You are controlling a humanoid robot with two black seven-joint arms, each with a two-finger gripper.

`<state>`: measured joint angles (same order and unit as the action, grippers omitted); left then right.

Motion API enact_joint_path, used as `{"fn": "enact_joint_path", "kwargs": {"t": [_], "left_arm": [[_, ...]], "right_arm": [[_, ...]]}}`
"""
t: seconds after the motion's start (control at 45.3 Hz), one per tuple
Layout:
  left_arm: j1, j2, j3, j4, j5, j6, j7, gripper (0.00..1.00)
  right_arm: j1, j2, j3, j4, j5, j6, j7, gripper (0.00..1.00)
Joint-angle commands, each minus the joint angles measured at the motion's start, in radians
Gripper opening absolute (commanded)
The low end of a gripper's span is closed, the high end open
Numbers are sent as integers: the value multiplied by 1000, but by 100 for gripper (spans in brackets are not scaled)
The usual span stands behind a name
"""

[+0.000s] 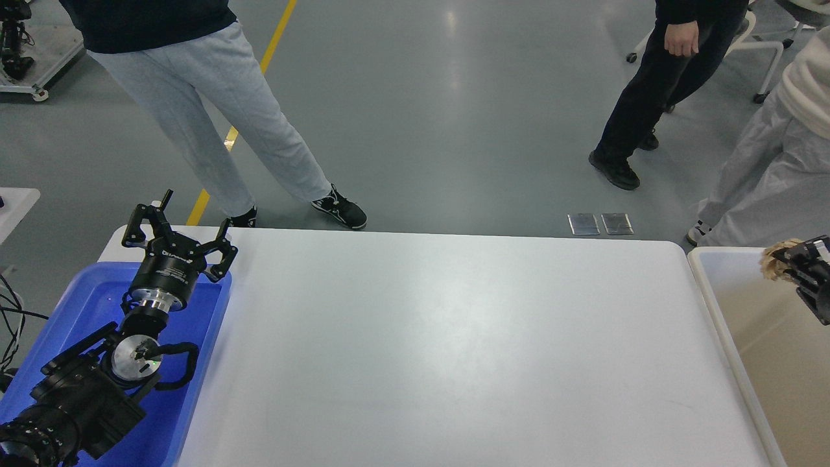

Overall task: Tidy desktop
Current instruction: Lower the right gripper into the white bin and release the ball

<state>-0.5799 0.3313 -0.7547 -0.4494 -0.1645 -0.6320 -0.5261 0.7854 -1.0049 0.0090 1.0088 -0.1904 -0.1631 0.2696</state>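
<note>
Over the off-white plastic bin [746, 337], right jaws [792, 259] gripping a tan crumpled scrap [778, 258]; release only well inside the rim. Left jaws [178, 233] spread wide, empty, above the blue plastic tray [207, 337]. Between both jaws, large white tabletop [454, 344].
</note>
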Motion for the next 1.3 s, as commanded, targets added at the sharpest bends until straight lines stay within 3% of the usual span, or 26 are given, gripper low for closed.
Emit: {"fn": "enact_joint_path", "kwargs": {"t": [0.0,0.221,0.596,0.906,1.281], "left_arm": [[0,0,0,0,0,0,0,100],[0,0,0,0,0,0,0,100],[0,0,0,0,0,0,0,100],[2,0,0,0,-1,0,0,100],[0,0,0,1,0,0,-2,100]], "right_arm": [[-115,78,72,-170,59,69,76,0],[-199,233,172,-432,60,224,100,0],[-230,541,253,-947,95,263,86,0],[-235,571,253,-972,204,194,54,0],[-238,572,253,-970,213,182,54,0]]}}
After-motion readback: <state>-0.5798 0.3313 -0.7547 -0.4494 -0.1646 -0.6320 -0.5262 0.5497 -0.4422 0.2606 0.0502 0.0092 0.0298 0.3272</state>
